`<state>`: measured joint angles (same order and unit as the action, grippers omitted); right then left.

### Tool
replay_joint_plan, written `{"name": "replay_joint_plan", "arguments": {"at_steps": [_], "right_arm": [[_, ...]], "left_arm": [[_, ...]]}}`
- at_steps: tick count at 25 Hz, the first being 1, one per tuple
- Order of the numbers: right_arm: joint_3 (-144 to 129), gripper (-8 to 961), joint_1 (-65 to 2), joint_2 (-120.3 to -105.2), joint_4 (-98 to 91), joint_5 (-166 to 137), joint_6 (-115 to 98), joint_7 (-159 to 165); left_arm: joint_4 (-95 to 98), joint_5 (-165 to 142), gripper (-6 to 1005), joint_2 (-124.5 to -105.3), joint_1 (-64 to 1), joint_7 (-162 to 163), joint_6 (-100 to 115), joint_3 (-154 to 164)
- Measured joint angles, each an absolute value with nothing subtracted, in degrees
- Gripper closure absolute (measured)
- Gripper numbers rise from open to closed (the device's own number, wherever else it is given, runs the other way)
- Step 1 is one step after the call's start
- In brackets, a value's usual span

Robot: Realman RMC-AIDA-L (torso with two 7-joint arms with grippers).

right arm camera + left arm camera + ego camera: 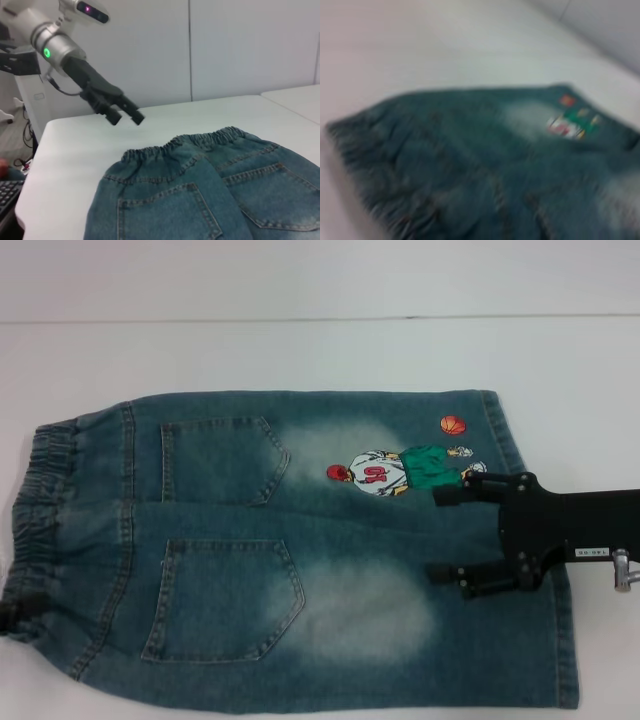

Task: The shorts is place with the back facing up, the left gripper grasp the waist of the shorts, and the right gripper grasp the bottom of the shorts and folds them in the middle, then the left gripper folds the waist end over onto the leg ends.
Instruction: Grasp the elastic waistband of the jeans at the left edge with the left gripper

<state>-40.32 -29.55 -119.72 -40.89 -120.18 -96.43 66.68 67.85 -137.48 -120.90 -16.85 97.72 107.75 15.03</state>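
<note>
Denim shorts (300, 550) look soft but thick; best holds seem the elastic waist (40, 530) and hem. Right hand (447, 537) hovers open; left hand (125, 116) hangs apart, open.

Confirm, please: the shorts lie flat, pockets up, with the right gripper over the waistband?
Not quite. The head view shows the right gripper open over the leg end of the shorts, opposite the waistband. The shorts do lie flat, pockets up.
</note>
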Motion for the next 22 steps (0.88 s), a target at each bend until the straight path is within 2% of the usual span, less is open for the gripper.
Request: {"name": "replay_joint_plan", "arguments": {"at_steps": [13, 22], "right_arm": [[-40.6, 17, -29.7, -119.62, -40.9, -120.1, -95.6, 67.4], [-40.2, 20, -29.9, -119.53, -40.9, -120.1, -95.4, 67.5]], "left_arm": [[72.1, -147.1, 75, -122.92, -18.6, 105.4, 98.1, 22.7], [71.3, -150.6, 78, -123.14, -18.7, 106.2, 95.2, 23.9]]}}
